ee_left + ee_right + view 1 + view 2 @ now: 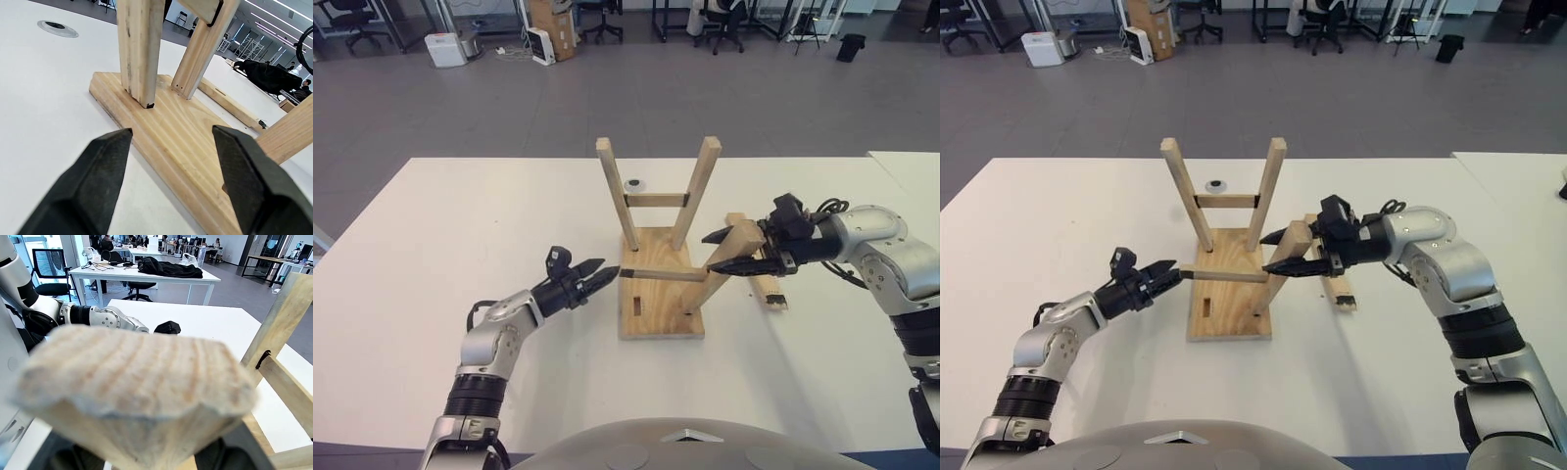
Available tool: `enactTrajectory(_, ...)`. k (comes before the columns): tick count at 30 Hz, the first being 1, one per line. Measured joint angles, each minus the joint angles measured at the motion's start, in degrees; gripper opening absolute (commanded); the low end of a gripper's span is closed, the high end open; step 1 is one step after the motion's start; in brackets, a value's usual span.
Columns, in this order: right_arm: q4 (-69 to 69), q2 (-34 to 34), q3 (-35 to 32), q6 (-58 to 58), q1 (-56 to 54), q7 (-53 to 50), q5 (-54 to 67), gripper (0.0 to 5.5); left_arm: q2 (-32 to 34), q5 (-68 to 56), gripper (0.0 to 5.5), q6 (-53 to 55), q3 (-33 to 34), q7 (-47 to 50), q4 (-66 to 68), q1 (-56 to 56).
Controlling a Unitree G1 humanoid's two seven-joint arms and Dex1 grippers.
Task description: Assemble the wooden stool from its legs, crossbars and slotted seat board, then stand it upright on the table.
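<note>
The right claw (728, 253) grips the top end of a tilted leg (710, 281), whose foot meets the board (661, 320). A crossbar (661, 275) runs from this leg toward the left claw (605, 269), which hangs wide open just beside the bar's free end and holds nothing. The board lies flat mid-table (460, 245). At its far end stand two far legs (618, 196), joined by a far crossbar (656, 200). A loose leg (766, 288) lies just right of the board. A grommet (634, 184) sits near the far edge.
</note>
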Motion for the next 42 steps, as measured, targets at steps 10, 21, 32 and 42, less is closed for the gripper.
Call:
enactTrajectory(10,6.40,1.23,1.80,0.61,6.88,-4.01,-8.94,3.90,-1.39,1.98,3.01,-2.04,-0.86,1.30,-1.62,2.13)
enactTrajectory(21,3.11,8.26,-17.83,14.11,9.58,-34.84,-10.23,3.90,-3.50,1.88,3.01,-2.12,0.05,3.75,-4.50,6.73)
enactTrajectory(32,-4.72,17.08,-19.83,20.96,20.67,-50.96,-13.14,3.54,-4.05,1.89,3.01,-2.11,0.22,4.09,-5.79,7.77)
enactTrajectory(42,-6.44,19.27,-19.71,18.88,23.33,-52.21,-13.33,2.10,-3.53,2.04,3.01,-2.53,1.86,5.48,-6.30,8.60)
